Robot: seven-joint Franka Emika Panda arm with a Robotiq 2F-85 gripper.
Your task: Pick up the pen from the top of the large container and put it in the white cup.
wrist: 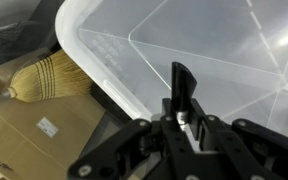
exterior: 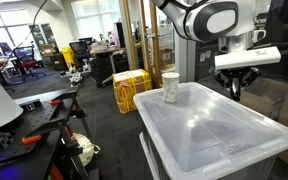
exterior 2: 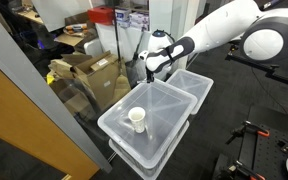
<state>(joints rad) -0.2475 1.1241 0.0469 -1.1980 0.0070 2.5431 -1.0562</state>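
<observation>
The large container (exterior: 219,130) is a translucent whitish bin with a recessed lid; it also shows in an exterior view (exterior 2: 164,105) and in the wrist view (wrist: 184,40). The white cup (exterior: 171,86) stands upright on the lid near one corner, also seen in an exterior view (exterior 2: 137,119). My gripper (wrist: 187,118) is shut on the thin black pen (wrist: 184,82), which sticks out from between the fingers. In both exterior views the gripper (exterior: 236,85) (exterior 2: 152,72) hangs above the container's edge, away from the cup.
A second similar bin (exterior 2: 196,85) adjoins the container. A yellow crate stands behind the cup. A straw broom (wrist: 46,78) and cardboard (wrist: 34,135) lie below the bin's edge. Cardboard boxes (exterior 2: 89,72) and a wooden panel (exterior 2: 19,125) are nearby.
</observation>
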